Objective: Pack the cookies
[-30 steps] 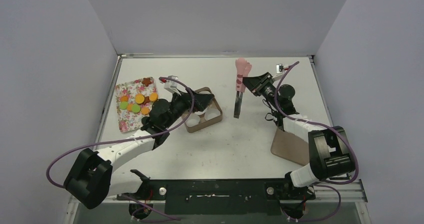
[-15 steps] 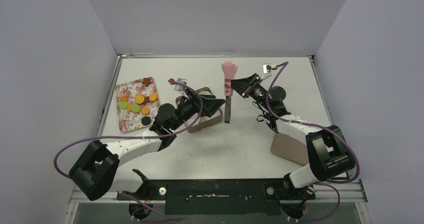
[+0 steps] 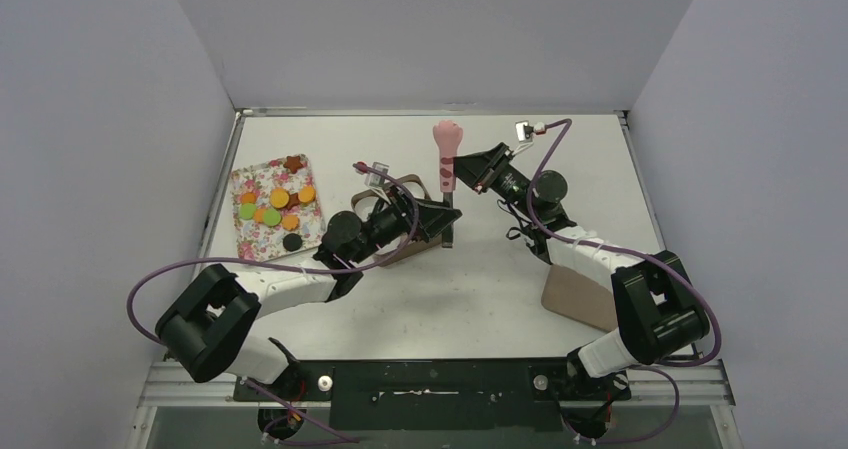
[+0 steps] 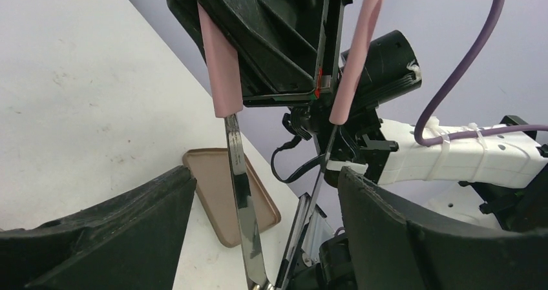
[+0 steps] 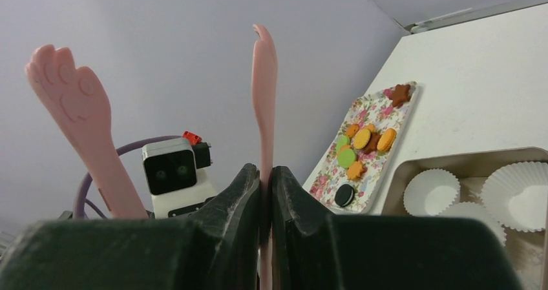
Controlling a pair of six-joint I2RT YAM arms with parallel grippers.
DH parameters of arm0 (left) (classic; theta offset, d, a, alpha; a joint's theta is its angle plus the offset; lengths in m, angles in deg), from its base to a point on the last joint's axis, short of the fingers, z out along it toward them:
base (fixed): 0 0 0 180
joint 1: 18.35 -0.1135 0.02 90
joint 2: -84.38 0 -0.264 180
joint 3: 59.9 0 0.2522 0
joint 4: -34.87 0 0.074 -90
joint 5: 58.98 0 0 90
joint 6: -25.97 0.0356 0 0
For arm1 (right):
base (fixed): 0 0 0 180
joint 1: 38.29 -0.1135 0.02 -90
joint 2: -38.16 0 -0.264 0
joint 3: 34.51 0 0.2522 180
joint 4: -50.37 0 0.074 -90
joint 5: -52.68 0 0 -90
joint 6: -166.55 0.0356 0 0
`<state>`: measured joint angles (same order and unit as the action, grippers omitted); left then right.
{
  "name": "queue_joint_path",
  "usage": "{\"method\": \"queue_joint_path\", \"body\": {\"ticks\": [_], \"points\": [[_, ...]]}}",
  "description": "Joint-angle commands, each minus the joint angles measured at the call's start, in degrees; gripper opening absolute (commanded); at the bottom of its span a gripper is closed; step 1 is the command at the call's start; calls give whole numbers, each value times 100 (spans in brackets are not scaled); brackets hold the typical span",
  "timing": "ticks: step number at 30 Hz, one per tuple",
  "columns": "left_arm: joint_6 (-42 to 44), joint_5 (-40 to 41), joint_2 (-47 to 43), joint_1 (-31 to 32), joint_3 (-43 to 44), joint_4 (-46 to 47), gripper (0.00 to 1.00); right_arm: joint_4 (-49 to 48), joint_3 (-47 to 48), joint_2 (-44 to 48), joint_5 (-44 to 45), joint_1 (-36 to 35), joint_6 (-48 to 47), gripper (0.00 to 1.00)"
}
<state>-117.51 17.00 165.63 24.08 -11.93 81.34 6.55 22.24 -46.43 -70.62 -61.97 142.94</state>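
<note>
The right hand (image 3: 457, 175) is squeezing one pink arm of the tongs (image 3: 446, 149), mid-picture; the left hand (image 3: 440, 224) is gaping wide around their metal handle; the cookies (image 3: 272, 207) are lying on the flowery tray (image 3: 252, 247), far left; it is looking like a hand-over, so next the left hand is needing to close.

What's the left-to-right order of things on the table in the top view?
Tray with cookies → box → tongs → lid.
</note>
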Motion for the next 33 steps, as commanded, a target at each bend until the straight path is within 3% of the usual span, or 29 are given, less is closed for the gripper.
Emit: {"method": "queue_joint_path", "body": {"ticks": [1, 9, 21, 33], "points": [[-167, -276, 73, 63, 202, 656, 75, -739, 253, 94, -201, -43, 192, 0], [-573, -311, 145, 63, 154, 1170, 64, -1035, 307, -57, -367, -81, 380, 0], [-752, -269, 194, 58, 179, 1361, 60, -1210, 385, -247, -439, -210, 456, 0], [-718, -75, 102, 56, -15, 1463, 44, -1245, 382, -338, -519, -267, 467, 3]]}}
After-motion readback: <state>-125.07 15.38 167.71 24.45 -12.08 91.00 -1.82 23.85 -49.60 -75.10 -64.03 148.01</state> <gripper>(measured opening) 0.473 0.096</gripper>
